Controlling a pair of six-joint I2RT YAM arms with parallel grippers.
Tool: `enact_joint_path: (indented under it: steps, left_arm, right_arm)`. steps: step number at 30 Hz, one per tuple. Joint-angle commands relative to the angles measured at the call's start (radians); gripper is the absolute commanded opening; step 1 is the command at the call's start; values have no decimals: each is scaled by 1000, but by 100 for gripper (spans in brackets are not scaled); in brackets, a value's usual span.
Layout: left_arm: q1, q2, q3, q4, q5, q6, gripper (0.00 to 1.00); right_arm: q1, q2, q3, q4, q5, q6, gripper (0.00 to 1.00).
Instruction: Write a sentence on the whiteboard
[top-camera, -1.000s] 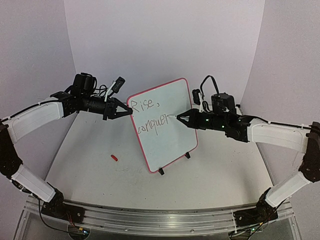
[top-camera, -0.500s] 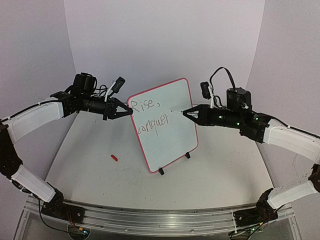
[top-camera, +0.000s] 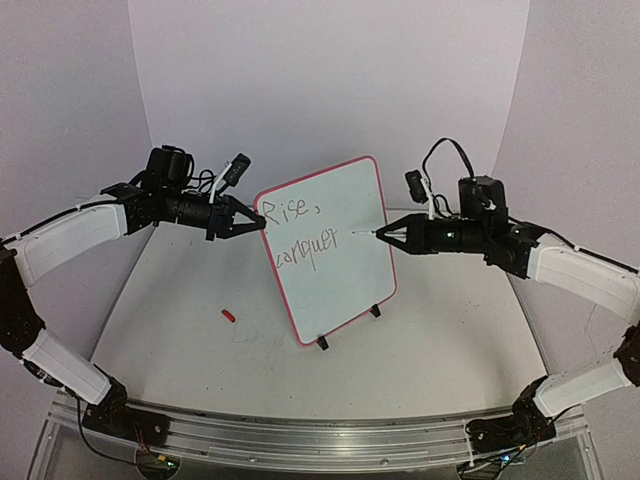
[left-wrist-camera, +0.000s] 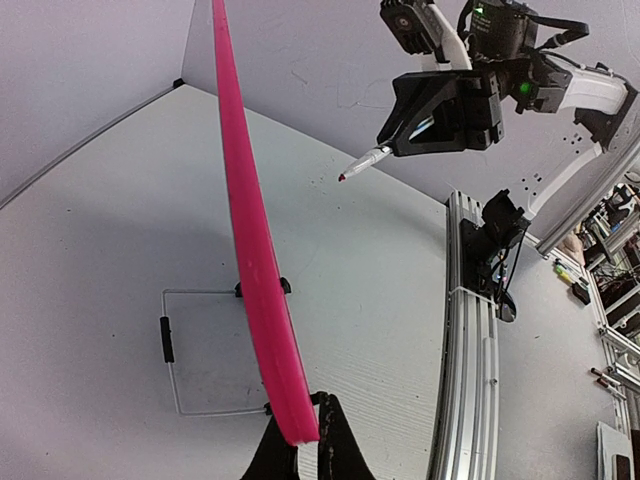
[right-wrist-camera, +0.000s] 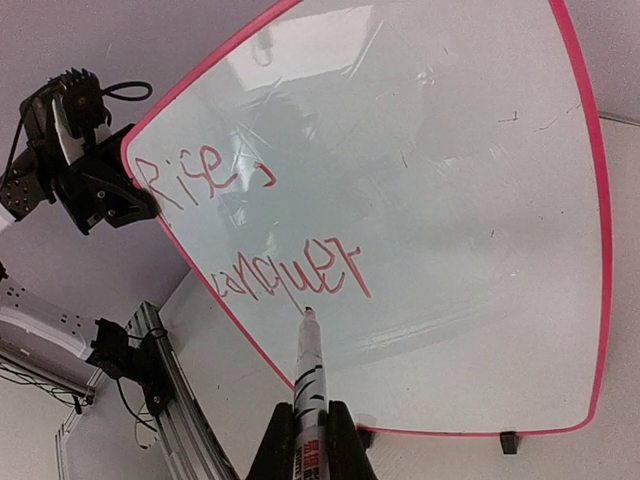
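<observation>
The whiteboard (top-camera: 345, 285) stands upright on small black feet, red-rimmed, with the sentence (top-camera: 300, 235) reading "Rise, conquer" in two lines. My left gripper (top-camera: 262, 224) is shut on the board's upper left rim (left-wrist-camera: 255, 270), its jaws (left-wrist-camera: 303, 440) pinching the edge. My right gripper (top-camera: 381, 235) is shut on a marker (right-wrist-camera: 308, 370). The marker's tip points at the board just right of "conquer" (right-wrist-camera: 290, 275). In the left wrist view the marker (left-wrist-camera: 362, 163) hangs a short way off the board's face.
A small red marker cap (top-camera: 229, 315) lies on the table left of the board. A wire stand (left-wrist-camera: 170, 340) props the board from behind. An aluminium rail (top-camera: 300, 435) runs along the near table edge. White walls close the back and sides.
My right gripper has drawn back to the right with the marker, lifting its tip off the end of "conquer". The left gripper and board have stayed still.
</observation>
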Motion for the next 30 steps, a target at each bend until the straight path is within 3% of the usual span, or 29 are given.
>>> enact_joint_path:
  steps: [1,8,30]
  left_arm:
    - [-45,43,-18,-162,-13,61,0]
    - [-45,50,-16,-162,-10,62,0]
    - [-45,60,-14,-170,-15,69,0]
  right_arm:
    - [-42,29,4,23,-104,-32,0]
    - [-83,89,31,98,-156,-4,0]
    - [-117,187,57,293,-63,105,0]
